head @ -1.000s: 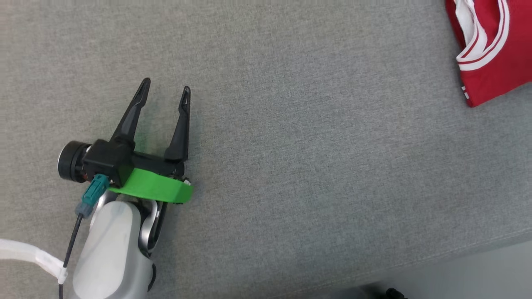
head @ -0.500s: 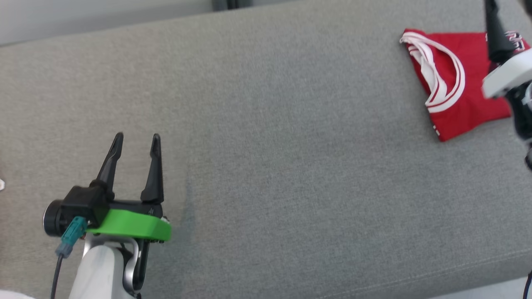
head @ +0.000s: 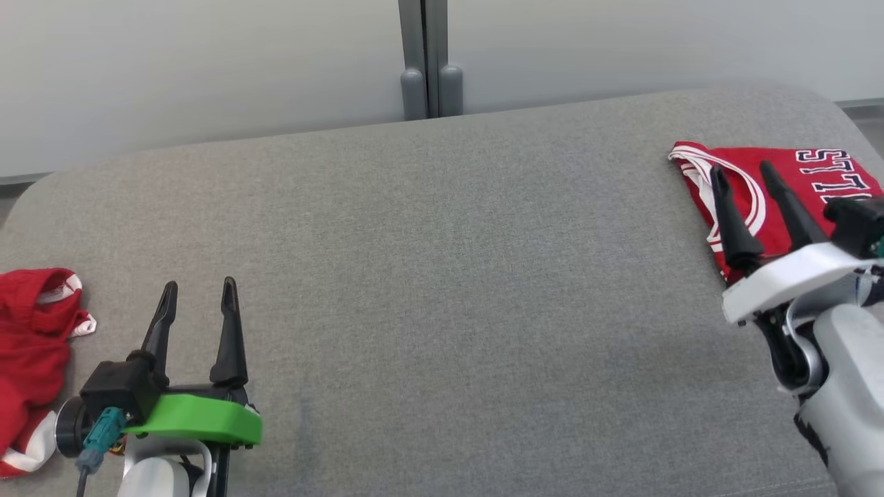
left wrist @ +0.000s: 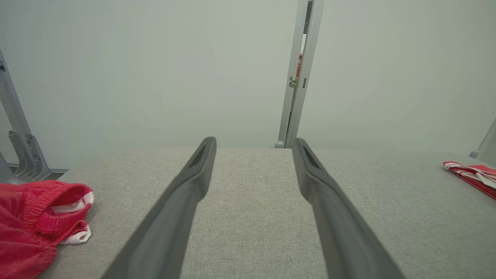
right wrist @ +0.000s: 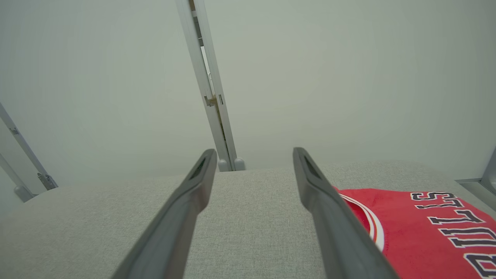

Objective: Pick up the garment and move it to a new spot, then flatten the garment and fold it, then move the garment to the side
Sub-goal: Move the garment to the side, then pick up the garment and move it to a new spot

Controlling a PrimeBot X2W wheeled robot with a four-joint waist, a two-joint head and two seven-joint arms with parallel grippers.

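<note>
Looks like pick-up step: left gripper and right gripper spread, holding nothing. Next you reach left for crumpled garment.

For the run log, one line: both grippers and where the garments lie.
left gripper: open, empty | right gripper: open, empty, by folded jersey | folded jersey: far right | crumpled red garment: left edge

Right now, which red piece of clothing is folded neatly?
The red jersey with black letters, lying flat by the right pincer. The other red garment, near the left pincer, is a crumpled heap.
</note>
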